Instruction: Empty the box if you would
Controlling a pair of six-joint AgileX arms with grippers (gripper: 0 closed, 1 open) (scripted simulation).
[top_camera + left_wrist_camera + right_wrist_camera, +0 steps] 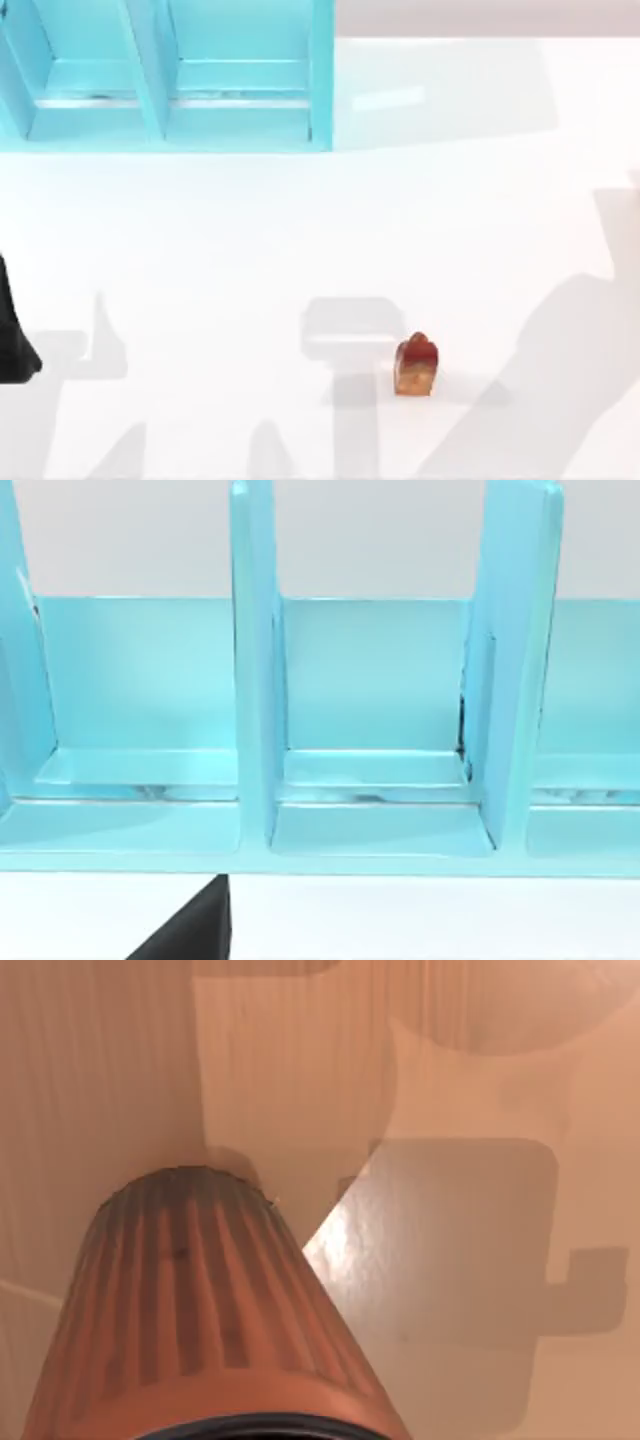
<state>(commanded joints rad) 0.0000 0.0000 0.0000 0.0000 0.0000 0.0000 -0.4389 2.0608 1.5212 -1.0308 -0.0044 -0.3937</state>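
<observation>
One turquoise box (pixel 240 100) stands at the far left of a white table (pixel 300 230), its open front divided by upright walls. The overhead camera shows two full bays and the edge of a third at the left border. The left wrist camera faces the same box (pixel 255 680) head-on and takes in two dividers, with one whole bay between them and part of a bay on either side.

One small brown-and-red item (pixel 416 366) sits on the table outside the box and well apart from it, near the front edge and a little right of centre. What it is cannot be told.

One dark part of the left arm (pixel 14 345) shows at the table's left edge, in front of the box. A black shape (pixel 190 932) at the rim of the left wrist picture lies on the white surface just in front of the box. Whether the left pincer is open or closed cannot be told.

The right wrist camera looks closely at one ribbed, orange-brown cylinder (pixel 200 1300) above a tan, wood-grained surface (pixel 480 1110) crossed by blocky shadows.

The tabletop is plain and slightly glossy, marked with soft grey shadows along its front and right side. Beyond it runs a pale strip of wall (pixel 480 15).
</observation>
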